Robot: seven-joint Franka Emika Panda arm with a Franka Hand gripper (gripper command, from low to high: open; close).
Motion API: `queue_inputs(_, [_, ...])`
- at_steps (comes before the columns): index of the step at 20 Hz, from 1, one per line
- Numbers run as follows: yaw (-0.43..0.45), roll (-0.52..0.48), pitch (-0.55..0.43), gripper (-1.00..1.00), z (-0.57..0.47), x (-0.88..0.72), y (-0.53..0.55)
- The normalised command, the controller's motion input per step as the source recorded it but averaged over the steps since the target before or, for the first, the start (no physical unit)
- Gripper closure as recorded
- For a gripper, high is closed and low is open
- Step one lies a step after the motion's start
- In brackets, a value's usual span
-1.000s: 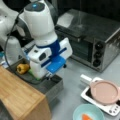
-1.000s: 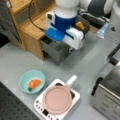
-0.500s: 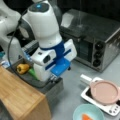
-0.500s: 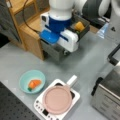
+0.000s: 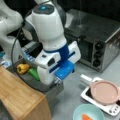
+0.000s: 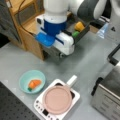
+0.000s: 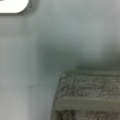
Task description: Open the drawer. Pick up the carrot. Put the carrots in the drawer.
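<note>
Your gripper (image 5: pixel 57 80) is moving above the front end of the drawer (image 5: pixel 53 89), and in both front views its fingers are hidden behind the white and blue wrist housing, so you cannot tell how far the jaws are apart or whether they grip anything. The wrist view gives you only the grey, textured corner of the drawer front (image 7: pixel 87 97) over the pale table (image 7: pixel 30 62), with no fingertip in sight.

The drawer (image 6: pixel 81 33) already stands pulled out from the wooden cabinet (image 5: pixel 20 100), and 2 items lie inside it: a yellow pepper (image 5: pixel 23 68) and a green vegetable (image 5: pixel 33 73). The carrot (image 6: pixel 34 83) is not there. It lies in the light blue bowl (image 6: pixel 25 80), well apart from the gripper, beside the pink pan (image 6: pixel 57 100) on its white hob.

By my reading, the opening step is already over. To do it well, you had to keep the pull straight along the drawer's travel, keep the wrist level, and keep any hold on the thick front square so the tray did not twist.
</note>
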Motion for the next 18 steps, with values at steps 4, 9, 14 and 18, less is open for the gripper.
queue_inputs(4, [0.046,0.038,0.300,-1.00,0.13,0.57,-0.13])
queue_inputs(9, [0.034,0.001,0.299,-1.00,0.06,0.60,-0.11])
queue_inputs(14, [0.077,0.004,0.272,-1.00,0.01,0.57,-0.15])
queue_inputs(18, [0.081,0.017,0.267,-1.00,0.10,0.40,-0.17])
